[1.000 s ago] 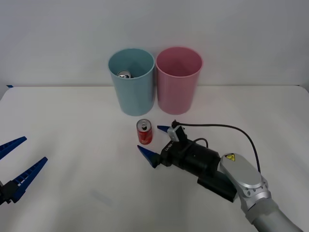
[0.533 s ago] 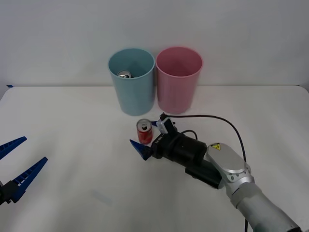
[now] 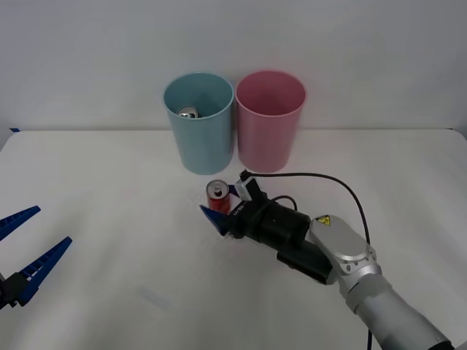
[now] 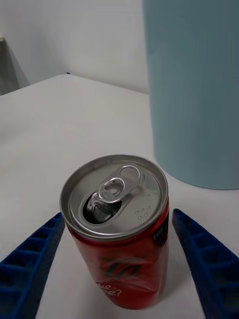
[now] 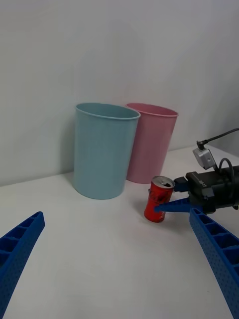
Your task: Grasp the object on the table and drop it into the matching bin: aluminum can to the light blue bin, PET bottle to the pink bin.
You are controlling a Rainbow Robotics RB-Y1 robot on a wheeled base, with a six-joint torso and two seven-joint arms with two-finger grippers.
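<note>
The small red aluminum can (image 3: 217,197) stands upright on the white table (image 3: 109,182), just in front of the light blue bin (image 3: 199,124); the pink bin (image 3: 268,120) stands beside that bin on its right. My right gripper (image 3: 225,203) is open with one blue finger on each side of the can. In the right wrist view a narrow gap shows between the can (image 4: 119,239) and each of the fingers (image 4: 30,264). In the left wrist view the can (image 5: 158,199) and the right gripper (image 5: 172,198) appear in front of both bins. My left gripper (image 3: 52,226) hangs open at the table's left edge.
A plain silver can (image 3: 188,112) lies inside the light blue bin. A black cable (image 3: 328,182) loops over the right arm. Bare white tabletop spreads out on the left and right of the bins.
My right gripper has slid left toward the red can, so its fingers now flank the can instead of lying to its right. The left arm has not moved.
</note>
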